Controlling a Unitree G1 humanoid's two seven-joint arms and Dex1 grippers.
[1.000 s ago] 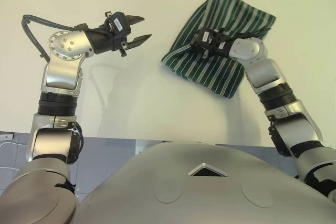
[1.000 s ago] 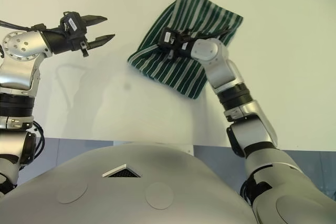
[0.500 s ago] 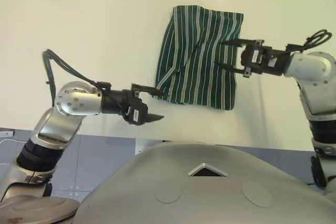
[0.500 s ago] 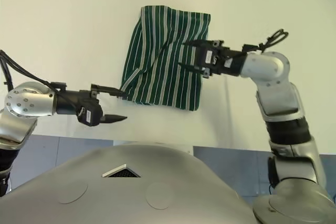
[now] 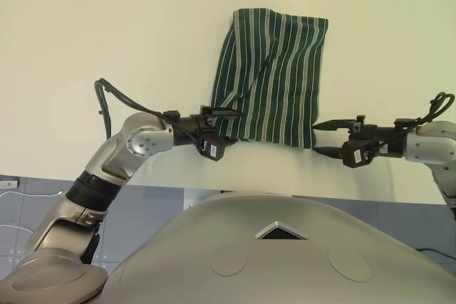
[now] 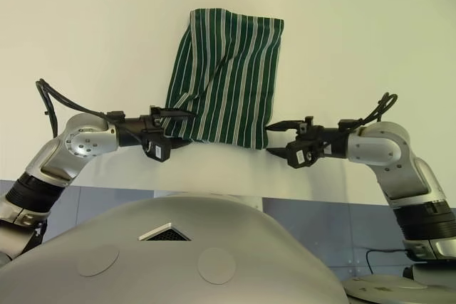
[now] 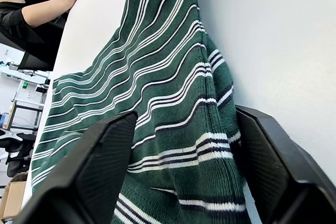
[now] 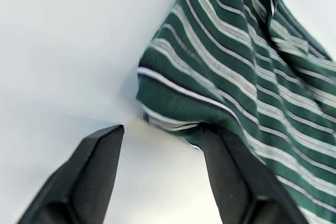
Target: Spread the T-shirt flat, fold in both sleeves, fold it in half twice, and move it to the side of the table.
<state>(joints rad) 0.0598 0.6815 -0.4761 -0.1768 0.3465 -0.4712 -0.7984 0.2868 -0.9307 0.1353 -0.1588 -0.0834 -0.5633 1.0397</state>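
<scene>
Grippers [image 5: 234,127] [image 5: 315,139] down, open at T-shirt [image 5: 274,69] corners

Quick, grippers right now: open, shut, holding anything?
Left gripper: open, fingers astride the shirt's near left corner, not clamped.
Right gripper: open, at the shirt's near right corner, holding nothing.

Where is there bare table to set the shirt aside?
There are two wide bare stretches of table: one to the left of the shirt and one to its right, each lying beyond that side's gripper. It is crowded along the near edge, where the left gripper and right gripper, both open, sit at the shirt's near corners.
</scene>
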